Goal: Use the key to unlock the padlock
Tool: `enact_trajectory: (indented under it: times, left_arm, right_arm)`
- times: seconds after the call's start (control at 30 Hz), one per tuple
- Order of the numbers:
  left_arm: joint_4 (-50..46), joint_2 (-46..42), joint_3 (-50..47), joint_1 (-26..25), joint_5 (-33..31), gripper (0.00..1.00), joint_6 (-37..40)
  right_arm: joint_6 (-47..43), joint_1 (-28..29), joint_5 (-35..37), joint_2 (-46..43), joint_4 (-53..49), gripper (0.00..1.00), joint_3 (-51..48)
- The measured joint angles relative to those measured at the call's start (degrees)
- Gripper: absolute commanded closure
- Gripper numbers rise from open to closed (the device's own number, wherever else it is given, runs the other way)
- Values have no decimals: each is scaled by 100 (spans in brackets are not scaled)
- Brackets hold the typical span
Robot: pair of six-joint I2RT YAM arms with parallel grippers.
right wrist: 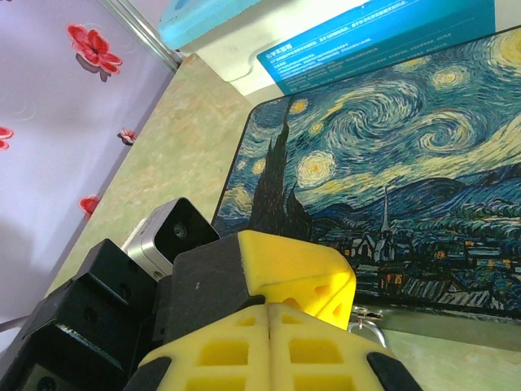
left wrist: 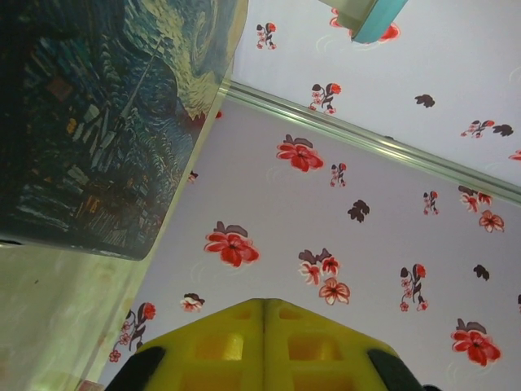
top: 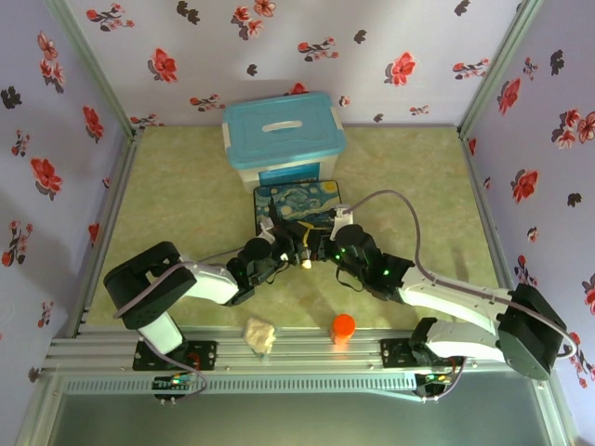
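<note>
My two grippers meet tip to tip just in front of the painted tin box point(top: 297, 203). The left gripper point(top: 294, 244) point(left wrist: 263, 303) is shut, its yellow fingers point(right wrist: 303, 273) pressed flush and pointing up at the wall, with nothing showing between them. The right gripper point(top: 322, 249) point(right wrist: 269, 309) is also shut, right behind the left fingertips. A thin silver loop point(right wrist: 368, 326), apparently the padlock's shackle, peeks out beside the left fingertips at the tin's front edge. The brass body shows just in front of the tin. I cannot make out the key.
A blue-lidded plastic box point(top: 284, 133) stands behind the tin. An orange capped object point(top: 343, 327) and a crumpled pale wad point(top: 260, 334) lie near the front rail. Flowered walls enclose the green table point(top: 177, 204) on three sides.
</note>
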Motion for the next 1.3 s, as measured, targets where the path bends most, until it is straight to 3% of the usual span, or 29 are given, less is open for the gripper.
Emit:
enact_trajectory:
  times: [0.03,0.1,0.13,0.27,0.5,0.63,0.77,1.03,1.3]
  left_arm:
    - [-7,-7,0,0,2,100,96]
    - [-177,-109,2,17,35,100,402]
    - [-315,-219,4,33,39,100,612]
    - [-1185,-1012,136,166,103,100,1709]
    - [-3069,-2433,988,262,446,100,4183]
    - [-3720,-2887,1266,293,737,100,5357]
    - [-4140,-3047,1416,299,1025,100,6116]
    - [-4271,-3051,1453,302,1464,100,6518]
    - [-4083,-3053,1453,297,1681,100,6526]
  right_arm:
    - [2,0,0,-13,-7,88,0]
    - [22,-4,-11,-74,-50,51,0]
    - [28,-24,-24,-120,-92,42,-4]
    - [127,-396,-463,-468,-68,34,-103]
    - [597,-1563,-2271,-929,1311,40,-752]
    - [636,-1593,-3252,-918,2168,43,-852]
    - [557,-1526,-3707,-920,3082,46,-970]
    - [85,-1054,-4039,-708,3418,53,-964]
    - [-72,-1016,-4015,-649,3602,60,-964]
